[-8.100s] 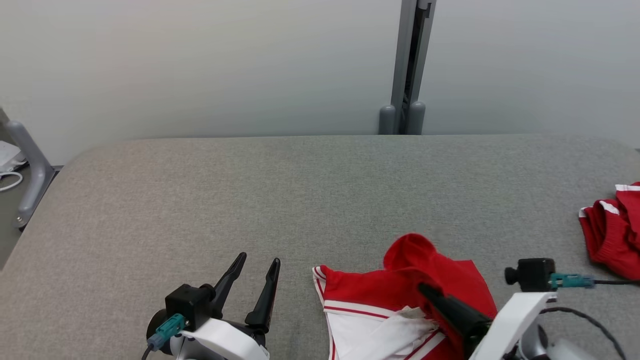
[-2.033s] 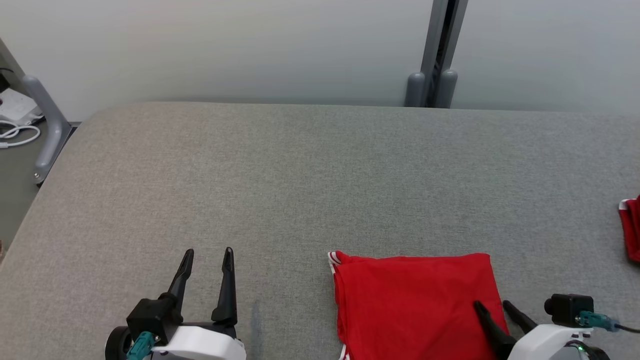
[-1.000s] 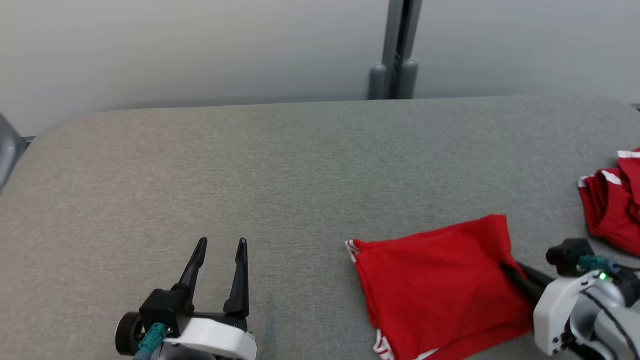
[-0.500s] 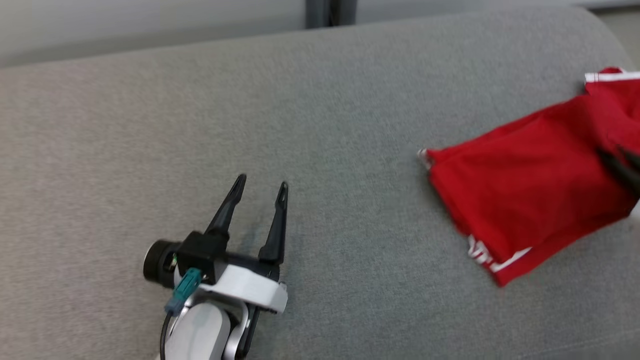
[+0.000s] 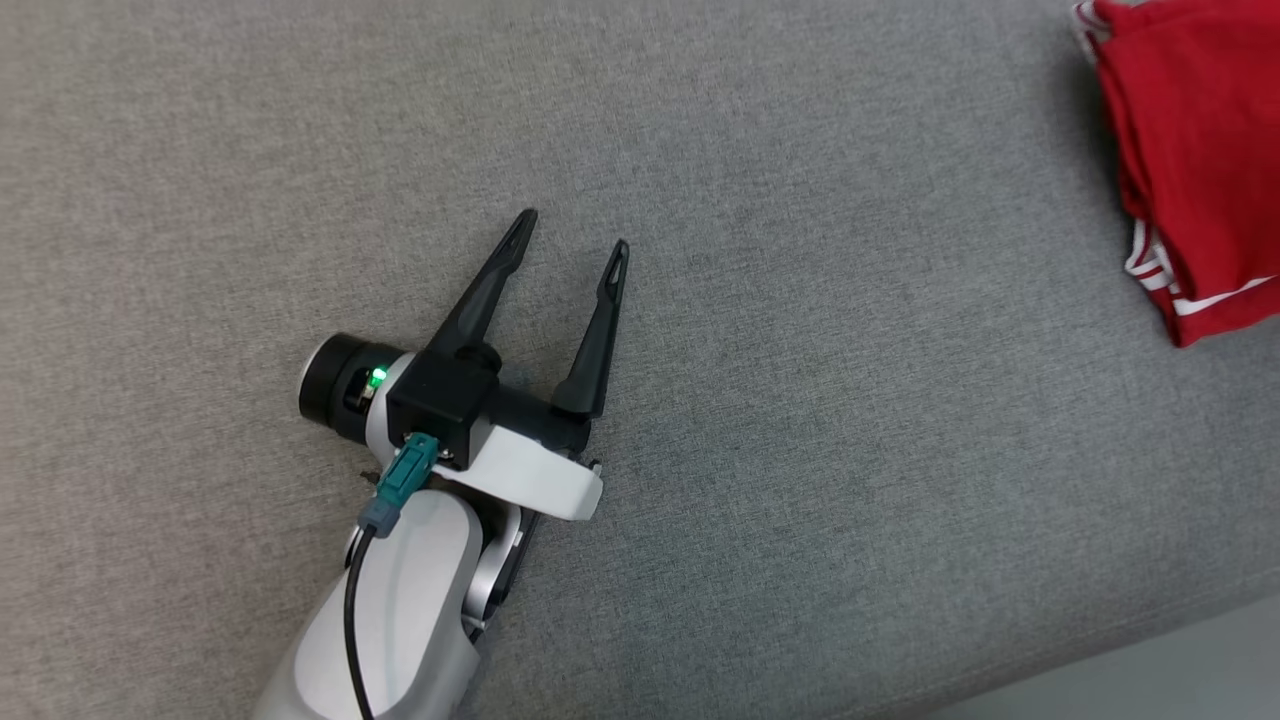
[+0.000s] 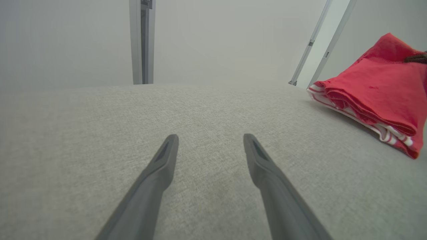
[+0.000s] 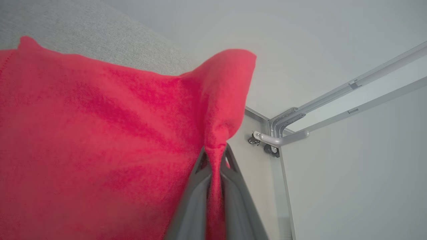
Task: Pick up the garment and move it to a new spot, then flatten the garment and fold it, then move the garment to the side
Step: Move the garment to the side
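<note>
Left pincer [image 5: 574,230] open, both dark fingers spread wide, holding nothing, low over bare grey fabric of the bench [image 5: 800,420], roughly mid-frame in head view, fingers pointing up and right. Green light [image 5: 378,377] lit on the black camera block at its wrist; teal connector [image 5: 400,478] with black cable running down the white forearm. Red garment [image 5: 1190,150] sits at the top right corner of head view, cut by the frame edge, well apart from the left pincer; folded in layers, white stripe trim showing along its lower edge. Left wrist view: same garment [image 6: 377,86] at the right, stacked red layers with white-striped hem lying on the bench, far side raised, a dark fingertip [image 6: 417,58] on its upper edge. Right pincer [image 7: 216,153] closed, gripping a bunched corner of the garment between its two grey fingers; the cloth rises in a peak above the tips and spreads out to the left of that view over the bench surface. Pale wall behind, a grey upright post [image 6: 141,41] past the bench's far edge, a grey frame foot with small wheels [image 7: 277,137] on the floor. Text or logo on the garment: can't tell, only plain red and stripes visible.
</note>
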`<state>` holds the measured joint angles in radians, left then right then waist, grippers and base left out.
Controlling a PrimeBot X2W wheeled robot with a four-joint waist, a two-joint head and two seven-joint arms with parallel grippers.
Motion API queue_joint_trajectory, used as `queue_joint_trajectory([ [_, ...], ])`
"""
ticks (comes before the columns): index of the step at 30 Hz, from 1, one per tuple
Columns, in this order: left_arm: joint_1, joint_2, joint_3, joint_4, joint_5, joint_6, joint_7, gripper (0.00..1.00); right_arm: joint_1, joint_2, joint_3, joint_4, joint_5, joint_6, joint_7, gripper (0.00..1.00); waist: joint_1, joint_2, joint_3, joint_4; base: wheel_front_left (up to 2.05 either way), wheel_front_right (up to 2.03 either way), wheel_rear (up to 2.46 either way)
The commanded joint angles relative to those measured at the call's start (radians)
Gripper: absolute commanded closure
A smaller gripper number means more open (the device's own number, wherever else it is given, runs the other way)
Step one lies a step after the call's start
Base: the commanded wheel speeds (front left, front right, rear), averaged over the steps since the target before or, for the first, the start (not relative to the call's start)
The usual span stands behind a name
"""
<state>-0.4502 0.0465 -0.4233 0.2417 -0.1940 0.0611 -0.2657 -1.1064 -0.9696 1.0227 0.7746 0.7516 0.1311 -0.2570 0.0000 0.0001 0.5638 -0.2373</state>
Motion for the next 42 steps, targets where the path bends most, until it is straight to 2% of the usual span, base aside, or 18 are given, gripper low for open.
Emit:
queue_joint_trajectory([
  [1, 0.001, 0.009, -0.001, 0.029, 0.006, -0.008, 0.004, 0.00, -0.013, -0.001, -0.007, 0.012, 0.009, -0.001, -0.008, 1.00, 0.0000, -0.0001, 0.035, -0.013, 0.00, 0.00, 0.00],
  [8, -0.002, 0.014, -0.011, 0.059, 0.029, -0.016, 0.010, 0.00, -0.038, 0.031, -0.008, 0.105, 0.006, -0.001, -0.010, 1.00, 0.0000, -0.0001, 0.071, 0.004, 0.00, 0.00, 0.00],
  [15, -0.014, 0.028, -0.004, 0.063, 0.038, -0.004, 0.011, 0.00, -0.060, 0.051, -0.028, 0.226, 0.008, -0.001, -0.010, 1.00, 0.0000, -0.0001, 0.111, 0.046, 0.00, 0.00, 0.00],
  [16, -0.011, 0.033, 0.002, 0.063, 0.037, 0.002, 0.011, 0.00, -0.052, 0.067, -0.036, 0.278, 0.025, -0.001, -0.009, 1.00, 0.0000, -0.0001, 0.116, 0.054, 0.00, 0.00, 0.00],
  [17, -0.007, 0.036, 0.005, 0.063, 0.035, 0.005, 0.011, 0.00, -0.051, 0.079, -0.042, 0.301, 0.035, -0.001, -0.007, 0.00, 0.0000, -0.0001, 0.117, 0.057, 0.00, 0.00, 0.00],
  [20, 0.006, 0.040, 0.007, 0.065, 0.030, 0.007, 0.012, 0.00, -0.042, 0.111, -0.060, 0.349, 0.070, -0.001, -0.006, 0.00, 0.0000, -0.0001, 0.112, 0.062, 0.00, 0.00, 0.00],
  [23, 0.020, 0.038, 0.001, 0.062, 0.021, 0.007, 0.012, 0.00, -0.050, 0.126, -0.052, 0.381, 0.050, -0.001, -0.009, 0.00, 0.0000, -0.0001, 0.083, 0.065, 0.00, 0.00, 0.00],
  [30, 0.029, 0.018, -0.012, 0.024, -0.011, 0.014, 0.008, 0.00, -0.049, 0.145, -0.087, 0.362, 0.076, -0.001, -0.010, 0.00, 0.0000, -0.0001, -0.013, 0.062, 0.00, 0.00, 0.00],
  [36, 0.054, 0.007, -0.016, -0.013, -0.013, 0.019, 0.002, 0.00, -0.014, 0.149, -0.132, 0.236, 0.067, -0.001, -0.009, 0.00, 0.0000, -0.0001, -0.146, 0.073, 0.00, 0.00, 0.00],
  [42, 0.133, 0.007, 0.022, -0.046, -0.030, 0.029, 0.002, 0.00, 0.105, 0.203, -0.220, 0.104, 0.022, -0.001, -0.009, 0.00, 0.0000, -0.0001, -0.300, 0.100, 0.00, 0.00, 0.00],
])
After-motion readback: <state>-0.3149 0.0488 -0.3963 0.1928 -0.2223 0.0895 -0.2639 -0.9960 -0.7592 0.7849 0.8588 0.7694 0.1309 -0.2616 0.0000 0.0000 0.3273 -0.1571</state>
